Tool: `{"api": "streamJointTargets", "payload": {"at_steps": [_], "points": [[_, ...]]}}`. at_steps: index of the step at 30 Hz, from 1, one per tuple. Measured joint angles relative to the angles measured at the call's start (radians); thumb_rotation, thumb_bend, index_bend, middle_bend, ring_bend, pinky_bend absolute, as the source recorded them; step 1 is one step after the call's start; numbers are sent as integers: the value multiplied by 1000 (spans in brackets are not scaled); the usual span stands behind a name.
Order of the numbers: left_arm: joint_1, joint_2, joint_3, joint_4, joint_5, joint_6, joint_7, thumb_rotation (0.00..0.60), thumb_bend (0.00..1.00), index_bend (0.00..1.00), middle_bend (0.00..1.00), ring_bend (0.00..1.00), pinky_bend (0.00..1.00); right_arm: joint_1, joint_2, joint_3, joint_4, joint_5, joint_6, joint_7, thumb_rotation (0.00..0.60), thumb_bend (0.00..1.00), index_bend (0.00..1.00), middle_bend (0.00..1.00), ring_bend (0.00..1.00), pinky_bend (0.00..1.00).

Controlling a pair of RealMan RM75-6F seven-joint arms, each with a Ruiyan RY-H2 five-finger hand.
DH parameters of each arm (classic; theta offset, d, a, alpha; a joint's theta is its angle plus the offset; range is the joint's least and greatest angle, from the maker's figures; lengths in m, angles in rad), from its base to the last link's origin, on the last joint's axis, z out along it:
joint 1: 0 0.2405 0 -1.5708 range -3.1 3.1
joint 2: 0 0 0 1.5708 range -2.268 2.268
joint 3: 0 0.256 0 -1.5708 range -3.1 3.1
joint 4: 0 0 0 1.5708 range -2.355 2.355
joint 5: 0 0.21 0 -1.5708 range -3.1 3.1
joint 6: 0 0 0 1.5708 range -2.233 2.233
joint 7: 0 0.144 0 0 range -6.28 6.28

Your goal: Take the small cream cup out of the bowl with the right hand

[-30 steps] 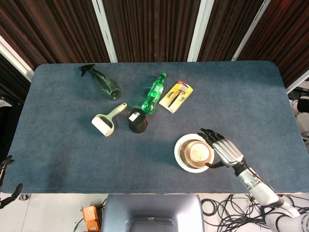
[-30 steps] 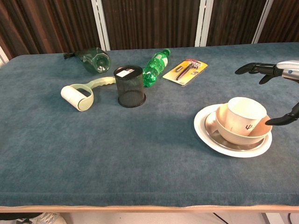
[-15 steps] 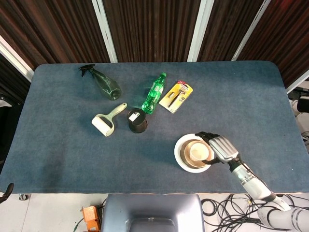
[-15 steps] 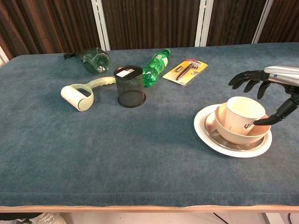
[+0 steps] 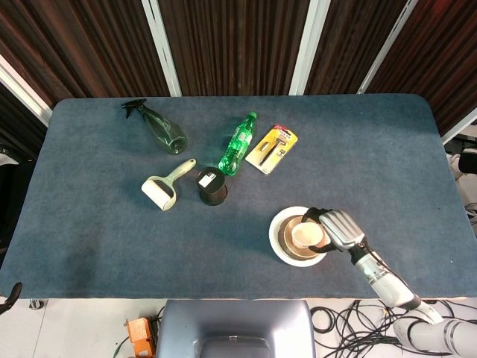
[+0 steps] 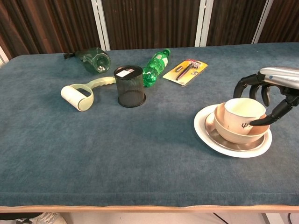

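Observation:
The small cream cup [image 5: 304,235] [image 6: 244,112] stands in a tan bowl [image 5: 286,240] [image 6: 229,135] on a white plate [image 5: 274,240] [image 6: 204,133], near the table's front right. My right hand [image 5: 334,227] [image 6: 268,81] reaches in from the right and grips the cup. Its fingers curl over the far rim and the thumb presses the near right side. The cup's bottom is hidden inside the bowl. My left hand just shows at the lower left edge of the head view.
A black mesh pen cup [image 5: 212,186] [image 6: 129,86], a lint roller [image 5: 162,190] [image 6: 79,95], a green bottle [image 5: 237,145] [image 6: 155,65], a dark spray bottle [image 5: 160,128] [image 6: 93,58] and a yellow razor pack [image 5: 273,148] [image 6: 185,71] lie left of and beyond the bowl.
The right hand moved left from beside the plate and closed its spread fingers around the cup. The cup now sits more upright in the bowl.

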Motion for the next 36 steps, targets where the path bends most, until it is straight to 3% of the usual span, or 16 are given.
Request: {"api": "streamJointTargets", "payload": {"at_steps": [9,15,26,32,36], "points": [[2,0,-4,1,4,-7,2,600,311,91,227,211,526,-6,5,0,-7,-2,15,4,600,83,497,376,470,605],[3,0,-5,1,8,-10,5,600,312,91,227,211,526,-30,32,-2,-36,-39,91,21,600,83,497,376,470,605],[5,1,-5,-5,12,-15,11,600,311,91,227,210,526,-173,202,-55,-160,-88,277,13,600,83,475,376,470,604],[5,-1,-10,-8,6,-19,20,600,311,91,227,210,526,-246,235,-87,-148,-9,282,-74,600,83,413,372,409,580],[2,-2,-10,-14,5,-31,37,600,311,91,227,211,526,-266,220,-90,-85,17,270,-50,600,83,351,326,340,514]]}}
